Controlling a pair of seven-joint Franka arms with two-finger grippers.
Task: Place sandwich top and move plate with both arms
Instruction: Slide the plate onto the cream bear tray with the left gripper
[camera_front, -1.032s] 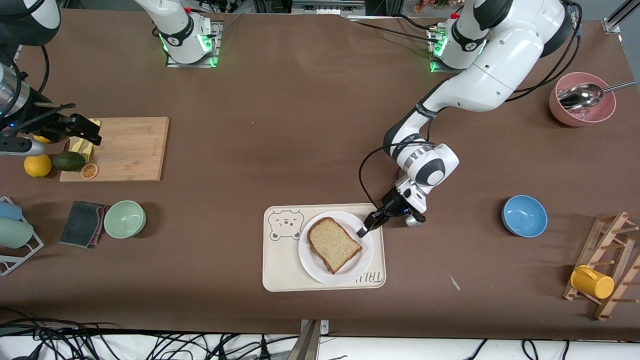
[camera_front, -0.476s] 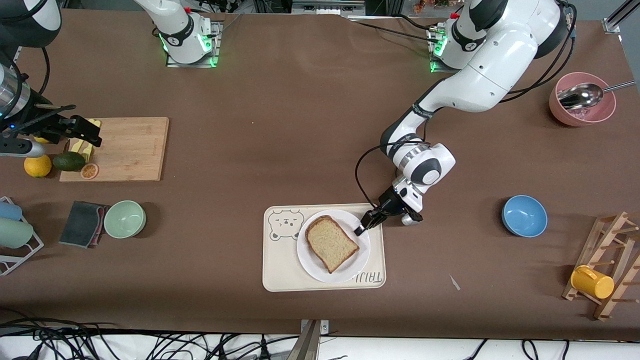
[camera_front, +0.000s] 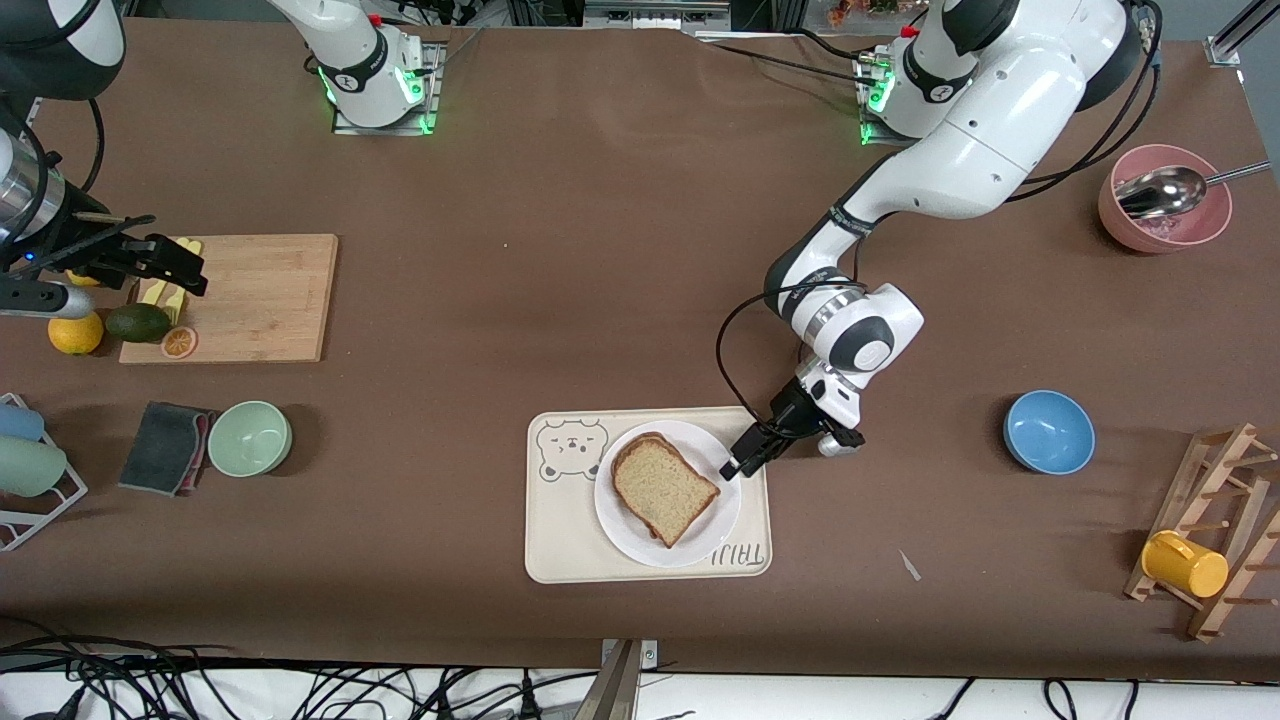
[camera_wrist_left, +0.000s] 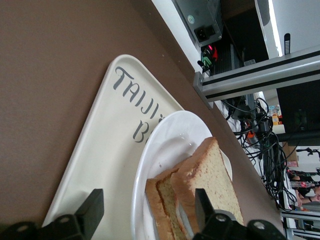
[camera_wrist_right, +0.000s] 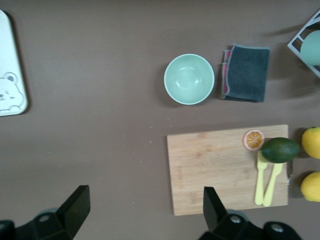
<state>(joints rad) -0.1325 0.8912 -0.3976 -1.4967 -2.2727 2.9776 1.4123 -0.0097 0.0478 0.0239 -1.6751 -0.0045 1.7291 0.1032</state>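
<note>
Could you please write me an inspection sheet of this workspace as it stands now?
Surface: brown table, tray near the front camera.
Job's things: bread top stacked on a lower slice, on the plate, which sits on the tray.
Clutter: cutting board with avocado, orange slice and yellow cutlery; lemon; green bowl; cloth; blue bowl; pink bowl with spoon; yellow mug on a wooden rack.
Grippers: left gripper open at the plate's rim, holding nothing; right gripper open over the cutting board, waiting.
Cables: black cable looping at the left wrist.
Surroundings: loose cables below the table edge.
</note>
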